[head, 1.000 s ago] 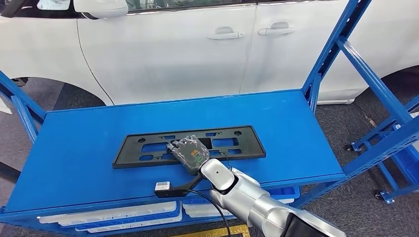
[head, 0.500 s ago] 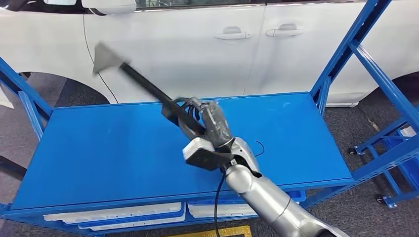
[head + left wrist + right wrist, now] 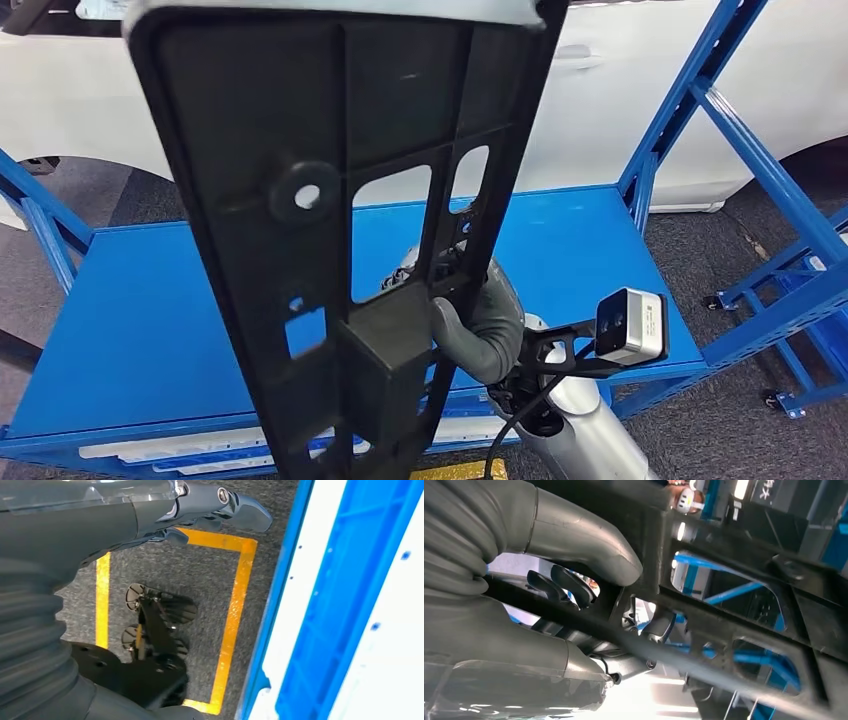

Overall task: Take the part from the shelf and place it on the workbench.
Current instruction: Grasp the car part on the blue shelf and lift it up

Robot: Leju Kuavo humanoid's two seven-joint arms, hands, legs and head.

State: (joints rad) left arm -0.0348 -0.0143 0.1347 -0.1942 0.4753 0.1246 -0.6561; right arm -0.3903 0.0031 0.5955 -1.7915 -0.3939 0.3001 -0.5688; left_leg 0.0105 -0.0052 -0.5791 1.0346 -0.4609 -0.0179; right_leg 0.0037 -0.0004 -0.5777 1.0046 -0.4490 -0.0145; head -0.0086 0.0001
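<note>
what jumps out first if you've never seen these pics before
The big black plastic part dominates the head view, held up on end close to the camera by the right hand, whose thumb and fingers grip its ribs. Behind it sit the bare blue shelf and a white car. The left hand hangs over grey floor marked with yellow tape.

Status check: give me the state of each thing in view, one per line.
Black plastic part: lifted off the shelf, held up on end close to the head camera.
Right hand: grips the part near its middle.
Left hand: holds nothing, hanging over the floor.
Blue shelf top: bare.
</note>
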